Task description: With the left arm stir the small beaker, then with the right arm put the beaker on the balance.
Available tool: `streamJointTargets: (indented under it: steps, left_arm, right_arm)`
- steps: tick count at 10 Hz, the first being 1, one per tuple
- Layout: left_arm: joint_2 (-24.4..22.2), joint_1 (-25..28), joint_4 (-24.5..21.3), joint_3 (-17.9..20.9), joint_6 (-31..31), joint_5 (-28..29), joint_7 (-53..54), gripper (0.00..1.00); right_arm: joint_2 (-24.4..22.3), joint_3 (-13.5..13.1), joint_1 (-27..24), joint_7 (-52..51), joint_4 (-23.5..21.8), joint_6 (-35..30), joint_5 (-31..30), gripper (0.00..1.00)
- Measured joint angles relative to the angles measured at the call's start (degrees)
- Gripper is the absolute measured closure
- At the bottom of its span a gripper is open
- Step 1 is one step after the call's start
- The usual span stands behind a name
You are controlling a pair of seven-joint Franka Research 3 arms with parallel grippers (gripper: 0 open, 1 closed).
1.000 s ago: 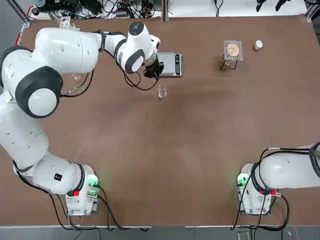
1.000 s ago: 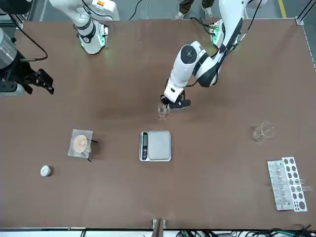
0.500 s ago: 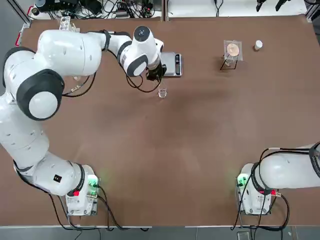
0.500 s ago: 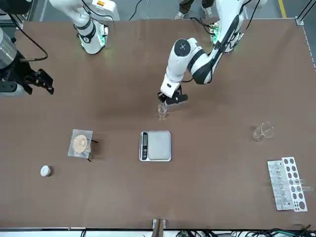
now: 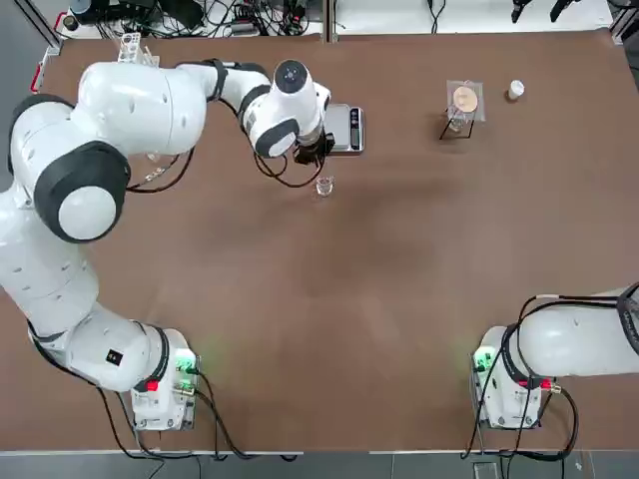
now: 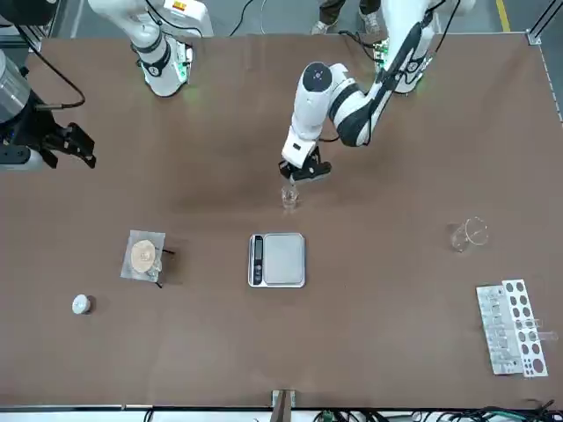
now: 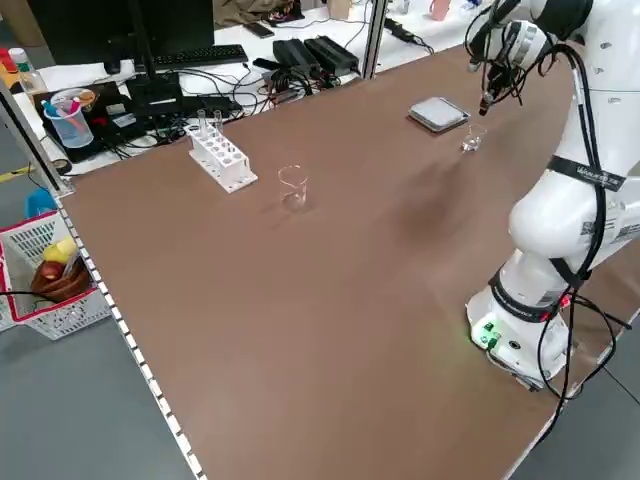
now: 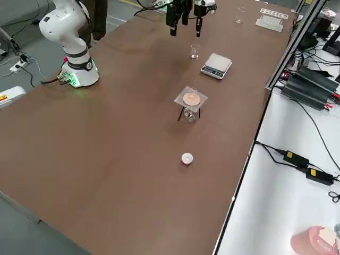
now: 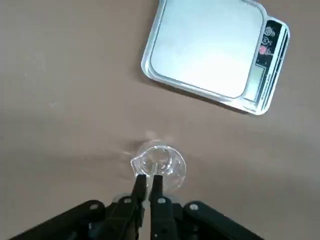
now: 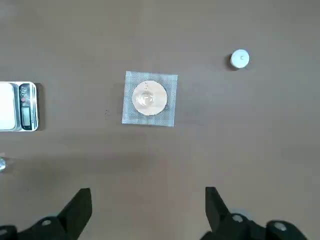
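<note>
Left claw (image 6: 293, 173) hangs just above the beaker (image 6: 288, 198), fingers (image 9: 141, 186) pinched together w/ only a hairline gap; whether a thin rod sits between them can't be told. Beaker stands upright on the table (image 5: 399, 259), just beside the balance (image 5: 341, 129), on the robot's side of it, not touching.

Stir step looks underway or just wrapping up. To do it well: keep tips centred over the beaker mouth, small slow circles, no contact w/ the glass wall, since a cup this light would likely tip or skid. Lift straight up to exit.

Right claw (image 10: 145, 212) is parked well off, fingers wide apart, nothing held.
</note>
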Motion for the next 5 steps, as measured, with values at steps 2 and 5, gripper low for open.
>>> streamJointTargets:
  steps: [2,5]
  left_arm:
    - [0.2,0.0,0.0,0.0,0.0,1.2,-1.4,0.92]
    - [0.4,0.0,0.9,0.0,-0.5,1.2,-1.9,0.92]
  right_arm:
    - [0.0,0.0,0.0,0.0,0.0,0.0,0.0,0.0]
    - [0.0,0.0,0.0,0.0,0.0,0.0,0.0,0.0]
